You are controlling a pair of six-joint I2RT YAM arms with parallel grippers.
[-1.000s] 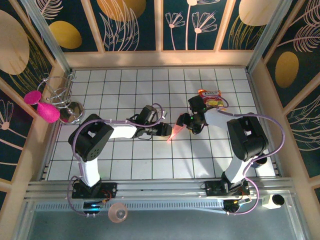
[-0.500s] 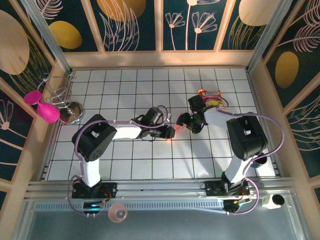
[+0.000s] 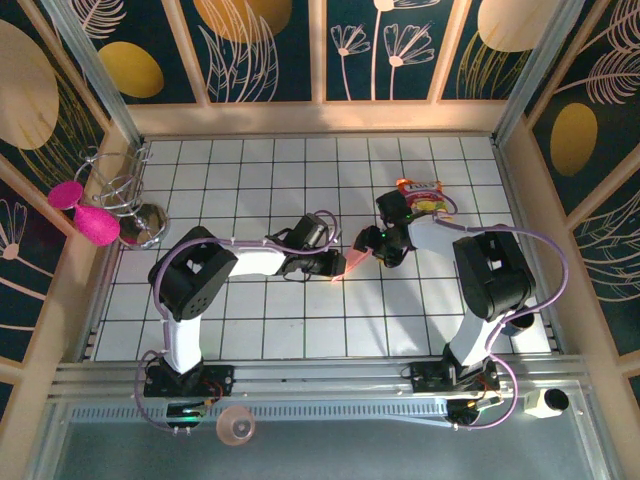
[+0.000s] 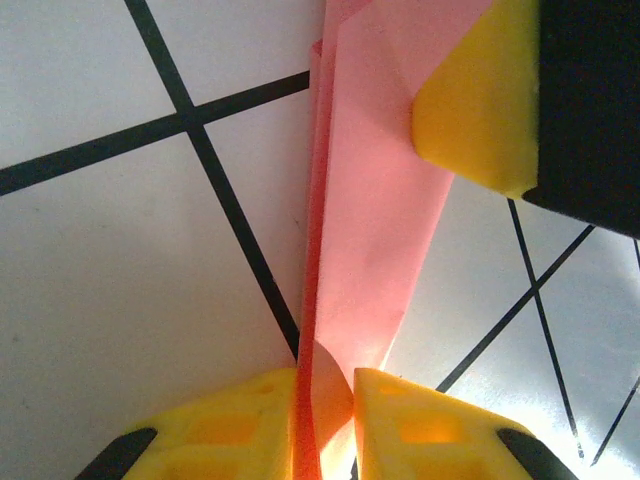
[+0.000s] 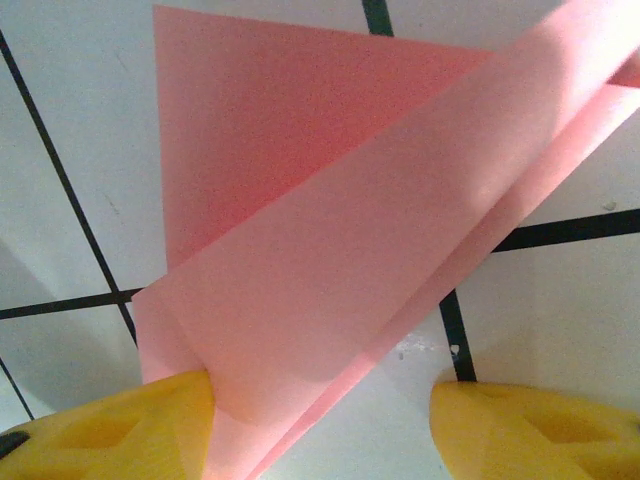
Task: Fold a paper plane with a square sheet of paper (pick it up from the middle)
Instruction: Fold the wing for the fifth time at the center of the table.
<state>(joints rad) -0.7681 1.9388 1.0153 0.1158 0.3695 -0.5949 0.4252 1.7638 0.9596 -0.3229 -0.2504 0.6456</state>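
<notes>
The salmon-pink sheet of paper [image 3: 345, 265], folded into a narrow pointed shape, sits mid-table between the two grippers. My left gripper [image 3: 336, 263] comes in from the left. In the left wrist view its yellow fingers [image 4: 230, 420] pinch the folded edge of the paper [image 4: 370, 230] from both sides. The right gripper's yellow finger [image 4: 480, 110] rests against the far end of the paper. My right gripper [image 5: 320, 410] is open. The paper [image 5: 330, 230] lies against its left finger, and its right finger stands well clear.
A red-and-yellow snack packet [image 3: 425, 197] lies just behind the right gripper. A wire rack [image 3: 120, 185] and a magenta goblet-shaped object sit at the far left edge. White tiled table [image 3: 250, 310] spreads in front of the arms.
My left gripper has come down a little at the paper and closed its fingers onto it. The right gripper has stayed almost still.
</notes>
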